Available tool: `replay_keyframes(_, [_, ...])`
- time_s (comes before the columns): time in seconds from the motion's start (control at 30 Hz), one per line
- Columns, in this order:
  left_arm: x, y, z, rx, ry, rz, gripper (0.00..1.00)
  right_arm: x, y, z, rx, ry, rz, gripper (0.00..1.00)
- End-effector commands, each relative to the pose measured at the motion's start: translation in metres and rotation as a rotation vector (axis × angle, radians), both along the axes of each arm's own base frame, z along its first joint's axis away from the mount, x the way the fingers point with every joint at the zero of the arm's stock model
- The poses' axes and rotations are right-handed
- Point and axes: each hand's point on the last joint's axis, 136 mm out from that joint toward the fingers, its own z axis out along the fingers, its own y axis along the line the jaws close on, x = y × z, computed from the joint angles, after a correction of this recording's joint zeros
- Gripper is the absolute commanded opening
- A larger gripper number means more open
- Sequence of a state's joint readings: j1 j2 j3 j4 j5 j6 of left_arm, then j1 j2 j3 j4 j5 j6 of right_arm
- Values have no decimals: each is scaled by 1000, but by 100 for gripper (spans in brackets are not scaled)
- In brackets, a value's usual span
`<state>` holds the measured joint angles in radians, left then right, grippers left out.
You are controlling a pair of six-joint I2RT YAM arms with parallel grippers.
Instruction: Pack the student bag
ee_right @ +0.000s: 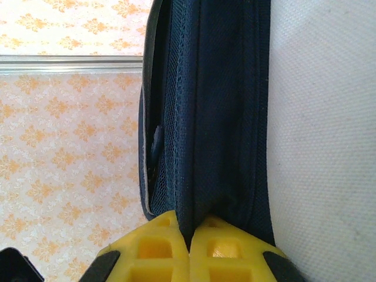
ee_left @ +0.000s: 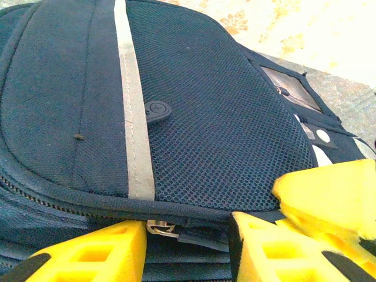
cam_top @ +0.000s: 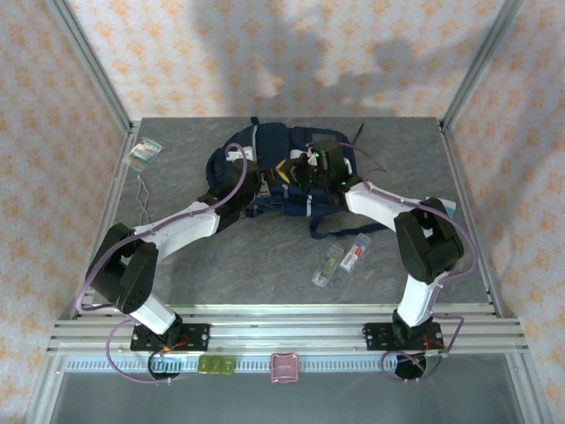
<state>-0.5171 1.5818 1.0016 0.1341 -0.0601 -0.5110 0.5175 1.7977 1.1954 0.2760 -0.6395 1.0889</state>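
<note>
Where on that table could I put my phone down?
The grey table is bare in front of the student bag, between the left arm and right arm, and at the far right corner. Crowded: round the bag, and beside the right arm where two clear packets lie.

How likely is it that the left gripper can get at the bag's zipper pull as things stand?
Probably yes: the zipper pull on the student bag sits uncovered, facing the gap of the open left gripper.
</note>
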Motion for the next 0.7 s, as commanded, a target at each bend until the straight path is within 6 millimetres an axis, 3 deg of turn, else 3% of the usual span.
replay_keyframes(0.0, [1,13,-37,115,107,22,46,-15,25,140,226,-342,128,0])
replay_keyframes(0.1, [8,11,-43,137,137,29,57,-18,23,141,226,-343,125,0])
replay_keyframes(0.23, [12,13,-53,180,171,34,56,-20,22,142,225,-345,129,0])
replay_keyframes(0.33, [12,17,-61,212,198,40,25,-21,22,146,224,-353,128,0])
replay_keyframes(0.47, [13,24,-66,207,214,37,1,-23,21,150,229,-362,132,0])
replay_keyframes(0.67, [6,34,-41,190,193,-14,0,-15,13,135,180,-344,104,0])
